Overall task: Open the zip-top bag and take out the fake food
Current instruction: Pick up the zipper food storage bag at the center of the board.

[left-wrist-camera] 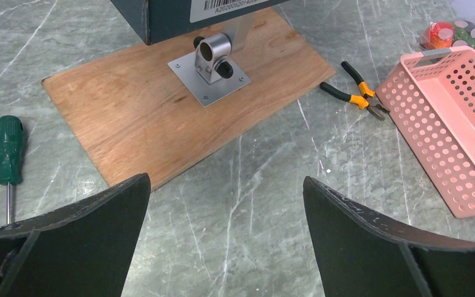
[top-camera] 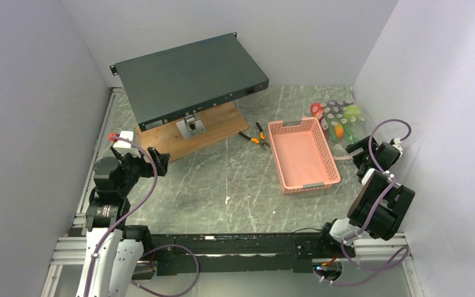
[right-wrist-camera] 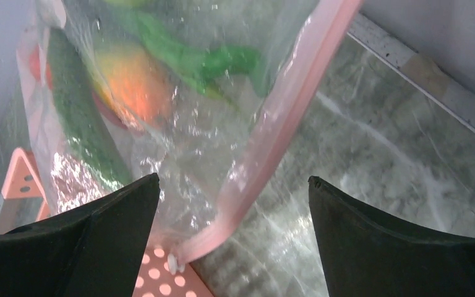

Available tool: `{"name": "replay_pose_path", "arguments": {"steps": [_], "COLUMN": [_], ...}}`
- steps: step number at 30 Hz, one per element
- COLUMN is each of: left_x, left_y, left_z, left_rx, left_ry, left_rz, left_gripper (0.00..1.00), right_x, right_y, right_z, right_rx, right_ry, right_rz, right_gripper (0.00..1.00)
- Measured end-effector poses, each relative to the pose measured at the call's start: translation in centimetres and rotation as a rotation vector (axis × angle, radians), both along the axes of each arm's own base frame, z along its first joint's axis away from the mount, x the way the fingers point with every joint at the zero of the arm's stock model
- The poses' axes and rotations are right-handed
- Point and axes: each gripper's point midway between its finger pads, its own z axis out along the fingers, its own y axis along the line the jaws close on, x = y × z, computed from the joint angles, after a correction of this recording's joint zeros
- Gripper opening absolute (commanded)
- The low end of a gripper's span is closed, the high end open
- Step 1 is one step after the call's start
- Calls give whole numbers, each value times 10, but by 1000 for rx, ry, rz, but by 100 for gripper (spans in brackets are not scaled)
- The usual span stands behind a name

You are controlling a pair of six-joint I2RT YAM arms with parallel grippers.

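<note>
Progress: early — fake food [right-wrist-camera: 130,80] sits inside the zip-top bag [right-wrist-camera: 210,136], at the table's [top-camera: 235,179] far right corner beside the pink basket [top-camera: 274,145]. My right gripper [right-wrist-camera: 233,179] stands open astride the pink zip strip [right-wrist-camera: 272,124], gripping nothing; my left gripper [left-wrist-camera: 226,179], open too, hangs well away.

Pink basket [top-camera: 276,154] and right wall [top-camera: 433,93] crowd the zip-top bag [top-camera: 340,119].
</note>
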Motion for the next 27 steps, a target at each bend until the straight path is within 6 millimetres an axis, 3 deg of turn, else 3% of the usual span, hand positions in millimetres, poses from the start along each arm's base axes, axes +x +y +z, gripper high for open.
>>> {"name": "replay_pose_path", "arguments": {"steps": [1,4,6,10,13,15,20,27], "left_x": [0,1,1,2,2,2,2,2], "left_y": [0,0,0,0,0,0,0,0], "left_z": [0,-1,-2,-3,-3,-3,-3,-4], "left_rx": [0,0,0,0,0,0,0,0], "left_ry": [1,5,8,13,13,13,13,15], "left_rz": [0,0,0,0,0,0,0,0], "left_gripper": [99,99,99,99,99,99,99,99], "right_x": [4,12,18,24,25,26,31,47], "right_y": [-3,-5,-2,5,3,4,16,46], "right_z": [0,-1,-2,-1,16,37,116,188], "right_rx": [-4,-12,-6,25,6,-27,-175,-340], "right_ry": [-6,-32,-55,-101,-154,-210,-404,-538], "right_rz": [-2,17,53,126,144,155,212,325], "right_gripper": [69,21,2,0,0,0,0,0]}}
